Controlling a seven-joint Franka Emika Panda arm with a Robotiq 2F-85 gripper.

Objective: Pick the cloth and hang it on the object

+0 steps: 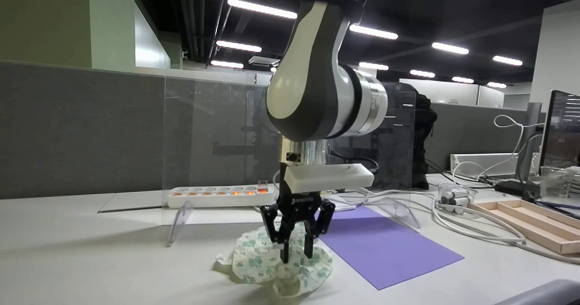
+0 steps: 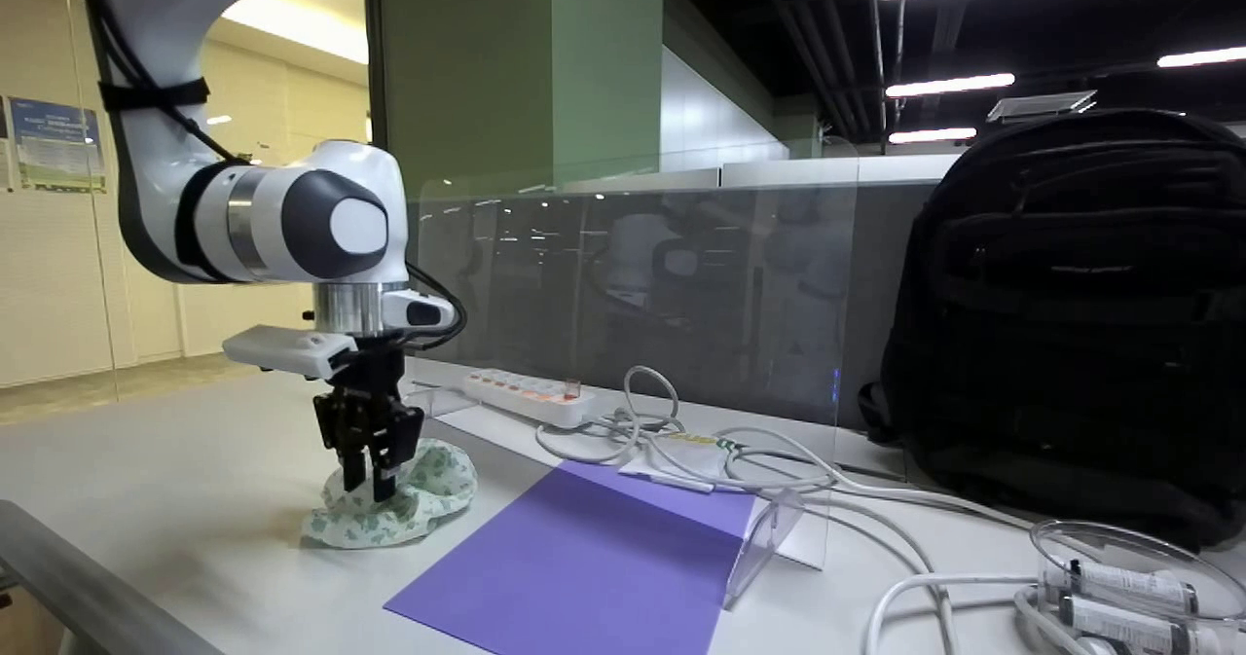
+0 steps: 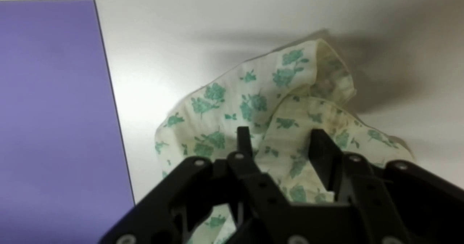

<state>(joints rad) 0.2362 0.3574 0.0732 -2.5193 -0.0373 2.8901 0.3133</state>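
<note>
Green-flowered cloth [image 1: 267,265] lies crumpled beneath my gripper [image 1: 297,252], whose fingers [image 1: 284,254] stand partly spread, gripping nothing, I judge to straddle it.

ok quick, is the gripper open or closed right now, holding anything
Gripper: open, jaws apart over the green-and-white floral-print cloth, holding nothing.

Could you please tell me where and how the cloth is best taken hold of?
I would pinch the cloth by the fold under the end effector, coming from straight above. It lies crumpled on the table, bunched into folds, and the open jaws point down, so it should gather easily.
</note>
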